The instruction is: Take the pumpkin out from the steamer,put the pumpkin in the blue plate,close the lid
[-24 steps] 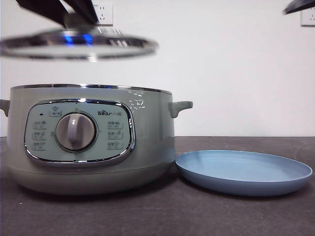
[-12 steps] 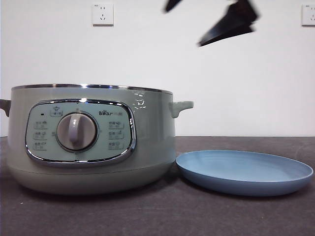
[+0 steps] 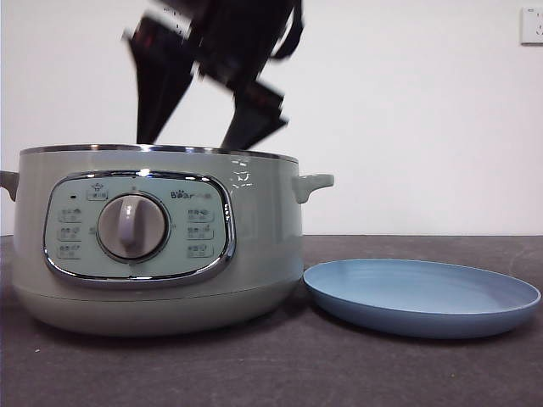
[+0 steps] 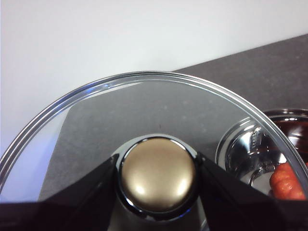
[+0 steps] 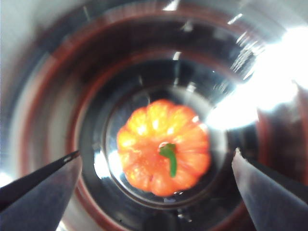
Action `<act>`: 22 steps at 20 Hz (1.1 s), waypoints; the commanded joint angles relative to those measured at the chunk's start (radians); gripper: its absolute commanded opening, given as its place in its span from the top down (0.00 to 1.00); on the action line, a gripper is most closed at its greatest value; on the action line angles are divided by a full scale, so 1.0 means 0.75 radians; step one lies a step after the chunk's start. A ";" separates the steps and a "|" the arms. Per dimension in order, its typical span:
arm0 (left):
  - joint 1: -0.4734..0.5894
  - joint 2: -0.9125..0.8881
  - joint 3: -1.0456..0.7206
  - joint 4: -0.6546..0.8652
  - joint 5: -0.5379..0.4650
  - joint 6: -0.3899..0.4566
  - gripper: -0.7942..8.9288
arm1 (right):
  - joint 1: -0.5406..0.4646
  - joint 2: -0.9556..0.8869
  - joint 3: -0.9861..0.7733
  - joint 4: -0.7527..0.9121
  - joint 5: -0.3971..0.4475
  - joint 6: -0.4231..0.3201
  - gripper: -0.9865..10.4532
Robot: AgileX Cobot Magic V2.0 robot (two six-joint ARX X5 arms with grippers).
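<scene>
Black jaws of the right gripper (image 5: 156,168) stood spread wide, one on each side of the pumpkin (image 5: 162,147) without touching it, and they had just dropped toward the mouth of the steamer (image 3: 157,242). Half a second earlier that arm was only a dark shape high over the blue plate; now, in the front view, its two tips (image 3: 204,114) hung right at the chrome rim of the pot. The pumpkin sat upright at the centre of the steamer's shiny floor, green stem up, not yet gripped.

Outward from there, the left gripper (image 4: 158,180) was clenched on the knob of the lid (image 4: 144,103), one jaw on each side. A second earlier the lid hovered just above the steamer in the front view; it had since been carried out of that view and was held off to the side, the open pot and a sliver of orange showing through the glass.

So the opening was clear and the reach for the pumpkin looked under way. The blue plate (image 3: 422,297) lay bare on the tabletop, just beside the steamer's base.
</scene>
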 commanded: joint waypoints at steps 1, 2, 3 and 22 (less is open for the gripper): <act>0.001 -0.017 0.014 0.057 -0.013 0.015 0.93 | 0.015 0.067 0.002 0.034 0.006 -0.027 0.41; 0.001 -0.017 0.014 0.057 -0.013 0.015 0.93 | 0.017 0.089 0.002 0.047 0.022 -0.032 0.41; 0.001 -0.017 0.014 0.057 -0.013 0.015 0.93 | 0.019 0.111 0.002 0.063 0.043 -0.037 0.41; 0.001 0.019 0.014 0.091 0.004 0.015 0.93 | -0.185 -0.327 -0.002 -0.494 0.056 0.102 0.92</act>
